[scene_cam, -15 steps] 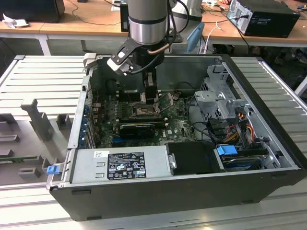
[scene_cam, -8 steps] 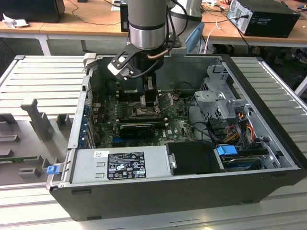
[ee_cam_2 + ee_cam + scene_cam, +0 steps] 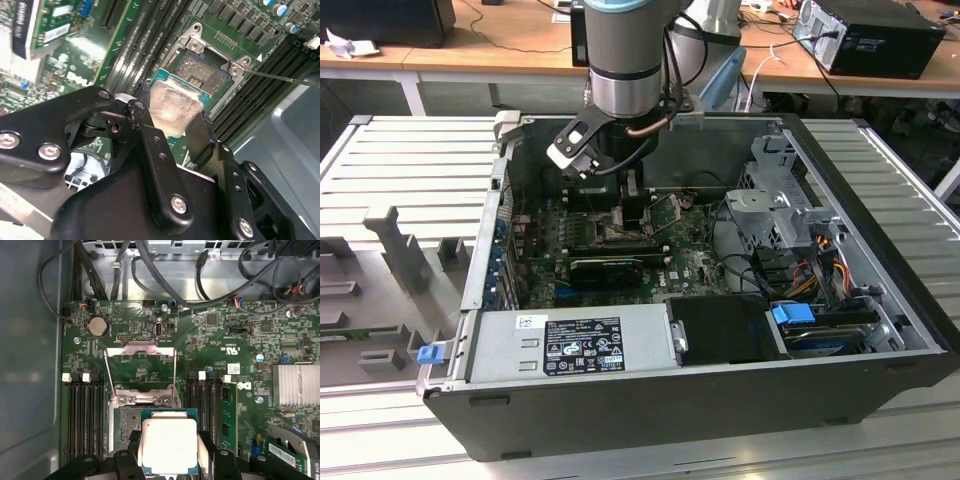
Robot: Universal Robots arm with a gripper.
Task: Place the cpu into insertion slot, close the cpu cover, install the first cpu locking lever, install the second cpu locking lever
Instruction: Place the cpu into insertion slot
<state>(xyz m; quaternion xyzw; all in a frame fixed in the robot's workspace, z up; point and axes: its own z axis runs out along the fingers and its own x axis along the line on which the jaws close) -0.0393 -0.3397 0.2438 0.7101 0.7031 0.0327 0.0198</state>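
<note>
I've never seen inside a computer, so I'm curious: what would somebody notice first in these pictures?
Probably the big robot arm reaching into the open computer case in the exterior view. In the first wrist view, its black jaws pinch the shiny square cpu right by the dark insertion slot, and the silver cpu cover stands flipped open next to the slot.

Silvery cpu [image 3: 168, 446] edged teal, dark green circuit board [image 3: 130, 325], black memory slots [image 3: 85, 415], grey ribbed table [image 3: 410, 165]
</note>
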